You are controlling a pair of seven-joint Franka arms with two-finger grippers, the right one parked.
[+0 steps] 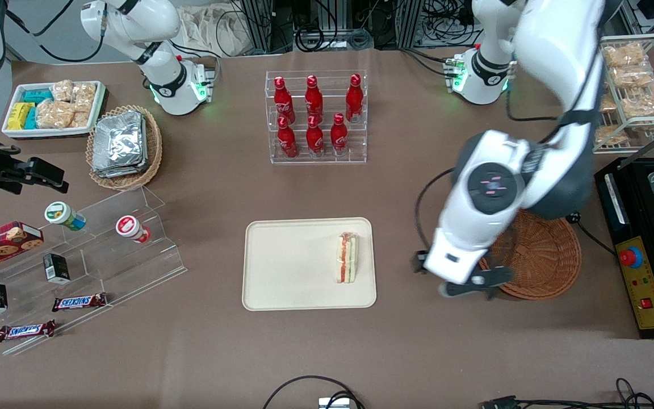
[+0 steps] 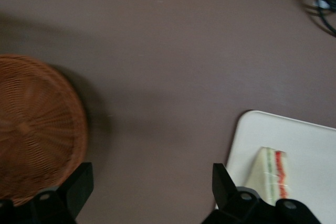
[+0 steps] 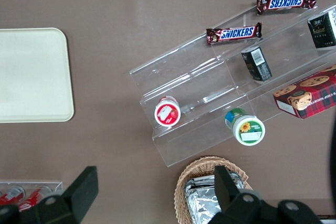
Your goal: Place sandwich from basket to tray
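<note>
basket (image 1: 548, 258): woven wicker, rough, reddish-brown | tray (image 1: 281, 267): smooth matt cream plastic | sandwich (image 1: 347, 257): soft white bread, matt | bench (image 1: 219, 187): matt brown cloth-like cover | hand (image 1: 463, 281): black matt plastic fingers, parted above the bench beside the basket

left arm is reaching out from its base w/ the elbow bent, forearm angling down toward the table, wrist pointing downward. the gripper (image 1: 466, 281) is hanging well above the table surface, w/ its two black fingers (image 2: 79, 187) spread wide apart and nothing sitting between them. in the wrist cam both fingertips are showing clearly w/ a big gap of bare table btwn them, so the jaws are standing fully apart, not gripping anything
</note>
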